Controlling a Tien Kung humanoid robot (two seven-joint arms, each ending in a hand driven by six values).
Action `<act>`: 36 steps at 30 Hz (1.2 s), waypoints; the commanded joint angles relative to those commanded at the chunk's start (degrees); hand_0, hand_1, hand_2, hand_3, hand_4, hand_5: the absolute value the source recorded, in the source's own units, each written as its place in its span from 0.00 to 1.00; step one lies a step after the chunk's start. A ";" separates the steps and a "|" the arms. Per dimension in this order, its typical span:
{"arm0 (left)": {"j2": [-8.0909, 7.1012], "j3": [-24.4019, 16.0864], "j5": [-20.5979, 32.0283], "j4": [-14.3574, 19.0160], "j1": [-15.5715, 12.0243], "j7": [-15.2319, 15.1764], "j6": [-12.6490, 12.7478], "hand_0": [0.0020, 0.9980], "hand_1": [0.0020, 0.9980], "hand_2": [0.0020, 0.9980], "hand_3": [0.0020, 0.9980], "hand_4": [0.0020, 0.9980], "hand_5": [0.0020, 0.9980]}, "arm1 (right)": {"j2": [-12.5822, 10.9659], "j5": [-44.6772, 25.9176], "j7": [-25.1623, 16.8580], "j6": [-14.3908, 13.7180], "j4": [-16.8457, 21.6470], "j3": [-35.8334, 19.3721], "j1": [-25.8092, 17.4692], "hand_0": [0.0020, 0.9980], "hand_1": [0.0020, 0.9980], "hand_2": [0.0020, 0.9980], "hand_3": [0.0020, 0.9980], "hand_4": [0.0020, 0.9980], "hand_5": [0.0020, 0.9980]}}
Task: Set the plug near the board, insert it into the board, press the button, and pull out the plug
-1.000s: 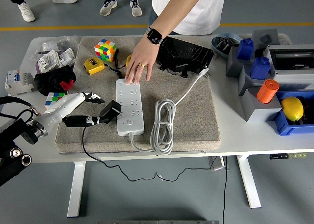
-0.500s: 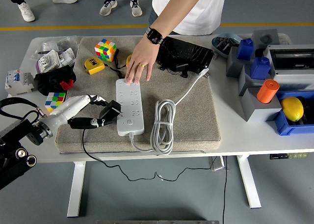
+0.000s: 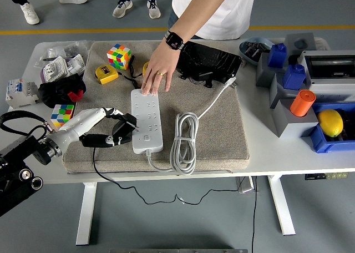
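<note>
A white power strip (image 3: 146,119) lies lengthwise on the grey mat (image 3: 219,131), its white cord (image 3: 184,141) coiled at its right. A person's hand (image 3: 158,70) presses down on the strip's far end. My left hand (image 3: 112,128) comes in from the lower left and is shut on the black plug (image 3: 124,127), which is held at the strip's left edge, close to it or touching. The plug's black cable (image 3: 95,165) hangs over the table's near edge. My right hand is out of view.
At the far left are a Rubik's cube (image 3: 119,56), a yellow tape measure (image 3: 106,74), a black and red item (image 3: 61,90) and a small coloured cube (image 3: 62,112). A black pouch (image 3: 213,63) lies on the far part of the mat. Blue bins, an orange cylinder (image 3: 302,102) and a yellow object (image 3: 330,122) crowd the right.
My left hand has moved the plug a little to the right, closer to the strip's left edge. The person's hand has stayed on the strip.
</note>
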State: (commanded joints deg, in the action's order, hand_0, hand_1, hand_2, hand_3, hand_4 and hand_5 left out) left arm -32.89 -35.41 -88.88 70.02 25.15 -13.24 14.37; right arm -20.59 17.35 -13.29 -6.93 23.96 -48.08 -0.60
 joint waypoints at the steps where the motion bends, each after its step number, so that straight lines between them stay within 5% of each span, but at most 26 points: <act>1: 0.03 0.14 0.00 -0.04 0.04 0.09 -0.04 0.67 0.72 0.72 0.71 1.00 0.78 | 0.01 -0.02 0.01 0.00 -0.03 0.04 -0.02 0.71 0.71 0.71 0.60 1.00 0.60; 36: -0.78 1.08 -1.28 2.82 1.92 0.57 -0.91 0.67 0.70 0.70 0.70 0.98 0.74 | 0.05 -0.20 -0.27 0.07 -0.06 -0.22 0.02 0.71 0.71 0.71 0.60 1.00 0.60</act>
State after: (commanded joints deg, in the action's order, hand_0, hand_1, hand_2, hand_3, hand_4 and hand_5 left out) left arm -33.68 -34.33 -90.16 72.84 27.07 -12.68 13.45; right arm -20.53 17.15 -13.55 -6.86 23.90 -48.30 -0.57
